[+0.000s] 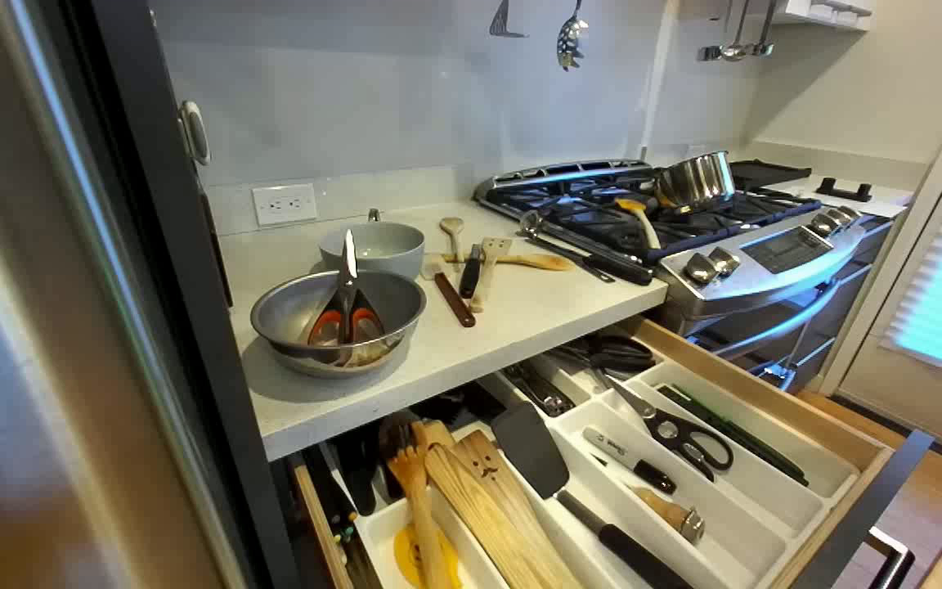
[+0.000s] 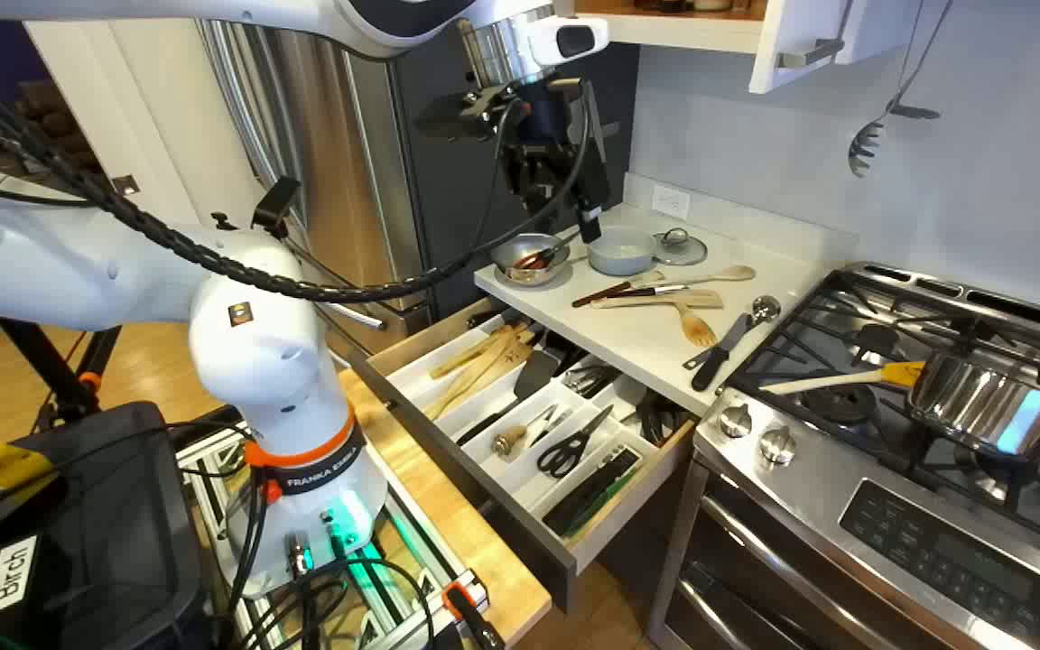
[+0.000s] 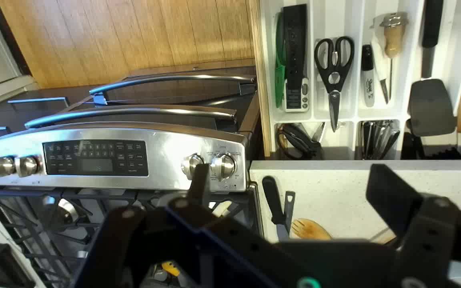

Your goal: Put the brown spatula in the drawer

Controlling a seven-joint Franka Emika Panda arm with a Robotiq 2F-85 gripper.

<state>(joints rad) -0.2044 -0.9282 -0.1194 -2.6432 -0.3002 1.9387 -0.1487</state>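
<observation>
The brown spatula (image 1: pixel 486 278) is thin, pale tan wood — long straight handle, flat end — and lies on the counter (image 1: pixel 540 298). The drawer (image 1: pixel 765 388) is pulled open — light wood sides, dark front, long white spaces inside.

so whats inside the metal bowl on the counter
A pair of scissors, black and orange handles down, blades rising above the rim. The near wall of the metal bowl hides part of its floor, so I cannot tell whether anything else lies there.

Drawer (image 1: pixel 765 391) back hidden under countertop (image 1: pixel 545 303); refrigerator (image 1: pixel 70 327) blurred, cut off in exterior view.
</observation>
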